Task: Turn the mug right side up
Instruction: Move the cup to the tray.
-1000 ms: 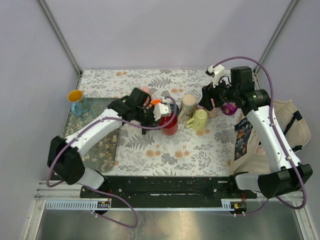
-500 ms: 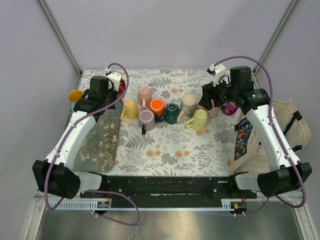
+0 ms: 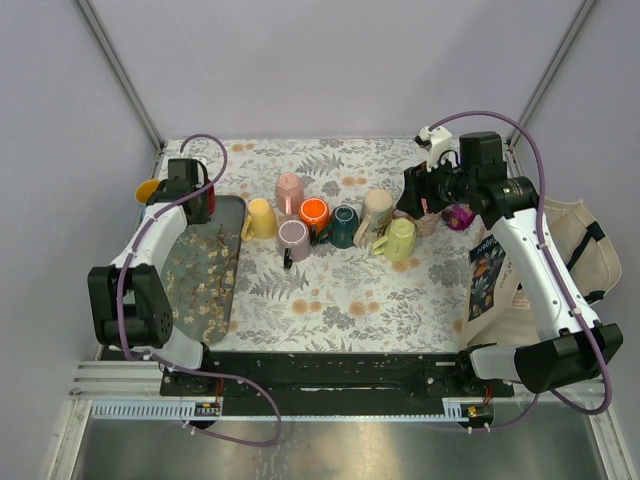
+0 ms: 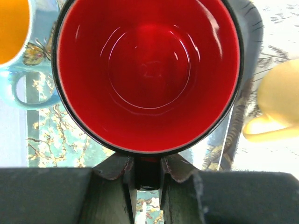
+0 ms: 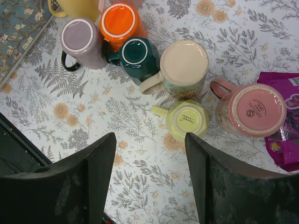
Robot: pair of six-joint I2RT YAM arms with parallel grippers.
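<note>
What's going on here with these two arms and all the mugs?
The left gripper is clamped on a red mug, mouth facing up, over a patterned tray at the far left. The right gripper hangs open above a cluster of upside-down mugs, touching none. Whether the red mug rests on the tray is unclear.

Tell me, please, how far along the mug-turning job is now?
Done: the red mug looks upright, mouth open towards the wrist camera. In hand: the left gripper clamps it over the tray. Left: eight mugs in the centre show their bases; the right gripper hangs open above them.
</note>
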